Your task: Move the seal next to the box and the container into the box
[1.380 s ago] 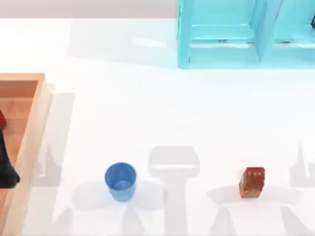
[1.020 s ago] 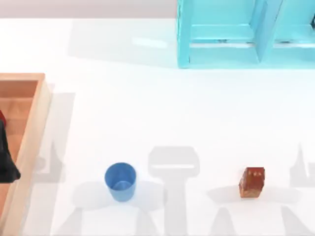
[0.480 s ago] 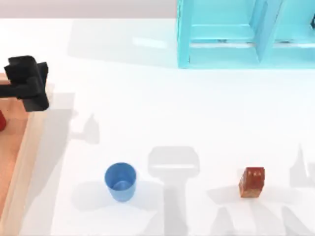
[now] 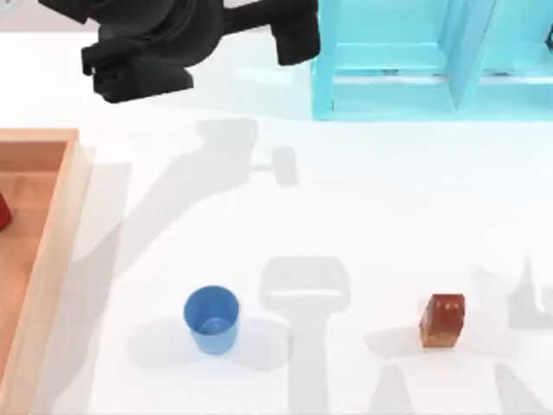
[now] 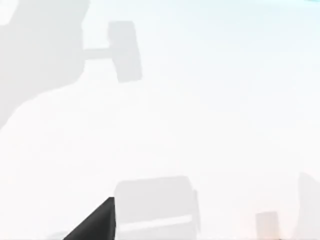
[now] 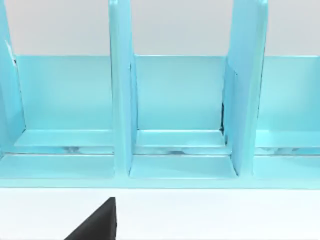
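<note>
- Since the container stands upright on the white surface, near the front and well apart from the box, and the seal sits far to the right of it, I judge that neither of the 2 parts of the task is done
- The left arm hangs high over the far left part of the surface, beside the turquoise cabinet; it carries nothing that I can see, and I cannot tell if its fingers are wide or narrow
- The step in hand looks like the approach to the seal, which is the farther thing for this arm
- The next move calls for carrying on to the right, coming down over the seal, gripping it, and bringing it next to the box
- The seal is on the right side, so the left arm has to reach across for it; the right wrist view faces the cabinet shelves
- A small red thing lies already in the box at the left edge, so the cup should be set down clear of it
- Nothing stands between the cup and the box
</note>
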